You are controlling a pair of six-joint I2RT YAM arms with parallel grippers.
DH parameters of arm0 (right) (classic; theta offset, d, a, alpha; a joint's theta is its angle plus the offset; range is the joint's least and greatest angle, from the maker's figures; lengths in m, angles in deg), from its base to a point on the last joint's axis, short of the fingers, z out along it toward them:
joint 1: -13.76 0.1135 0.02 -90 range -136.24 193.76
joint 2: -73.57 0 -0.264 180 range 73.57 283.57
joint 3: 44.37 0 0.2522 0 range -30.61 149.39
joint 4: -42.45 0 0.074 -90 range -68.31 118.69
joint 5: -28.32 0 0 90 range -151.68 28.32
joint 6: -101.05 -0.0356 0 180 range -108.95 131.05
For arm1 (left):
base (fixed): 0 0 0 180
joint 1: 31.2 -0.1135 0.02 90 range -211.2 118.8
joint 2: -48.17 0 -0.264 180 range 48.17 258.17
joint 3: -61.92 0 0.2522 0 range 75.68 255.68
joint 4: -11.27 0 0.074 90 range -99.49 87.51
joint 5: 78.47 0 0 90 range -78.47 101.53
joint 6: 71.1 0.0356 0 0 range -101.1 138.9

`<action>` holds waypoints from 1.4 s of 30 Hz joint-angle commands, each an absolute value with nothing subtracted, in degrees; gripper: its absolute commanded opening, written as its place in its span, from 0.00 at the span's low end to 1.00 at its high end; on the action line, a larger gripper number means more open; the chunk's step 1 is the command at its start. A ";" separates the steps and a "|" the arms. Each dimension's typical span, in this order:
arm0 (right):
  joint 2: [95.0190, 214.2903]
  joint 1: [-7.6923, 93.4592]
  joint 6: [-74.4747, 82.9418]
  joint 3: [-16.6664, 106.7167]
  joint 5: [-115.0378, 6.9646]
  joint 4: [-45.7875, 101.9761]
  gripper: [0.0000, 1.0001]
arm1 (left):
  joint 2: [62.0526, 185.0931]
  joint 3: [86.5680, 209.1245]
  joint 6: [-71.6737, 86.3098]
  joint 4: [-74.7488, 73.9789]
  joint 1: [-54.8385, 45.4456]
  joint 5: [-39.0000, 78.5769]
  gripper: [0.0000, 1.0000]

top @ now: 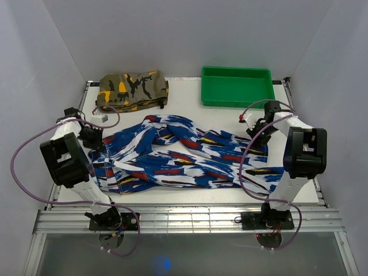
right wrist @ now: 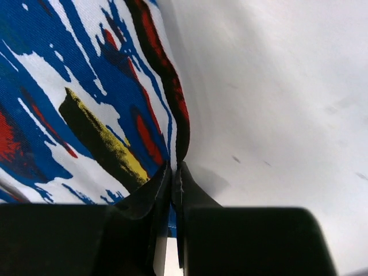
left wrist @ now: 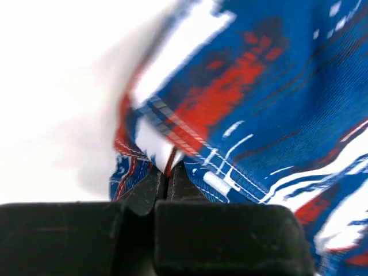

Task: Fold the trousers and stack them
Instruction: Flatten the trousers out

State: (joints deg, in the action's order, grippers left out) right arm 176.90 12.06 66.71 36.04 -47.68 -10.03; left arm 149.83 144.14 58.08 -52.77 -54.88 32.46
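Observation:
The trousers [top: 178, 156], blue print with white, red, black and yellow streaks, lie spread and rumpled across the middle of the table. My left gripper [top: 99, 141] is at their left end, shut on the fabric edge [left wrist: 172, 155] with its stitched seam. My right gripper [top: 257, 133] is at their right end, shut on the fabric edge [right wrist: 179, 150]. In both wrist views the black fingers [left wrist: 187, 187] [right wrist: 190, 190] press together with cloth pinched between them.
A folded olive camouflage garment [top: 132, 90] lies at the back left. A green tray [top: 237, 86] stands at the back right. A small white camera mount sits on the left gripper. White walls enclose the table.

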 commanded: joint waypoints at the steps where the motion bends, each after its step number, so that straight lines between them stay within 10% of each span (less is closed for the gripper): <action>1: 175.53 7.35 66.15 42.33 -50.52 -9.37 0.08 | 145.91 152.13 55.20 -47.23 -55.72 33.50 0.00; 25: 164.55 -14.63 79.77 40.68 -45.77 -5.67 0.08 | 122.36 136.07 76.60 -42.95 -70.74 48.49 0.00; 32: 155.15 -16.30 95.93 26.19 -43.92 -6.47 0.08 | 110.05 128.85 93.35 -60.40 -70.75 51.96 0.53; 42: 145.21 -21.74 113.60 9.83 -42.17 -2.87 0.08 | 128.03 144.83 71.91 -70.25 -74.87 58.62 0.61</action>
State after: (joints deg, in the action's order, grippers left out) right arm 148.03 -19.78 104.85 12.29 -43.44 -5.46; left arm 121.92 140.82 79.82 -66.50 -72.76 53.26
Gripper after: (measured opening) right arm 0.087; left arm 0.609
